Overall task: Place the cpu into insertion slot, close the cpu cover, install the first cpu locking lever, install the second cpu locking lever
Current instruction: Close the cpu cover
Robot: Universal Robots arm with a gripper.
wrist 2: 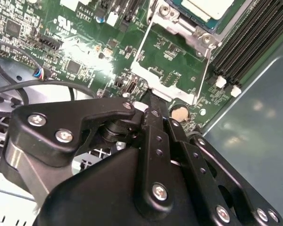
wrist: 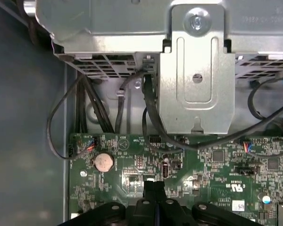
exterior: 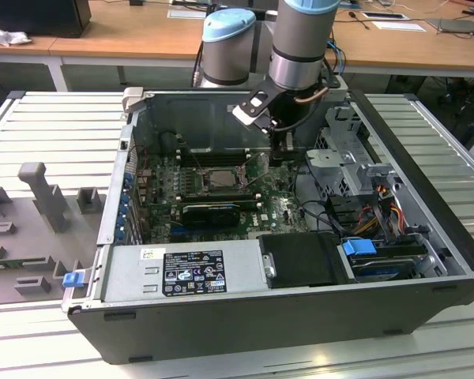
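Note:
The cpu (wrist 2: 205, 7) is a pale square chip lying in the insertion slot (wrist 2: 175, 19), which has a metal rim and sits on the green board. In the exterior view the cpu (exterior: 220, 178) lies mid-board inside the open case. The cpu cover (wrist 2: 155, 82), a thin silver frame with a square window, is swung open away from the slot, and green board shows through the window. My gripper (wrist 2: 150, 99) is shut, with its black fingertips at the cover's free edge. Its fingers (wrist: 151, 188) are pressed together low over the board. In the exterior view my gripper (exterior: 283, 150) hangs to the right of the slot.
Black memory slots (wrist 2: 245, 42) run beside the socket. A coin battery (wrist: 104, 161) lies close to the fingertips. A grey metal drive bracket (wrist: 193, 70) and black cables (wrist: 151, 117) stand just beyond. A black ribbed block (exterior: 209, 213) and the power supply (exterior: 186, 272) sit nearer the case's front wall.

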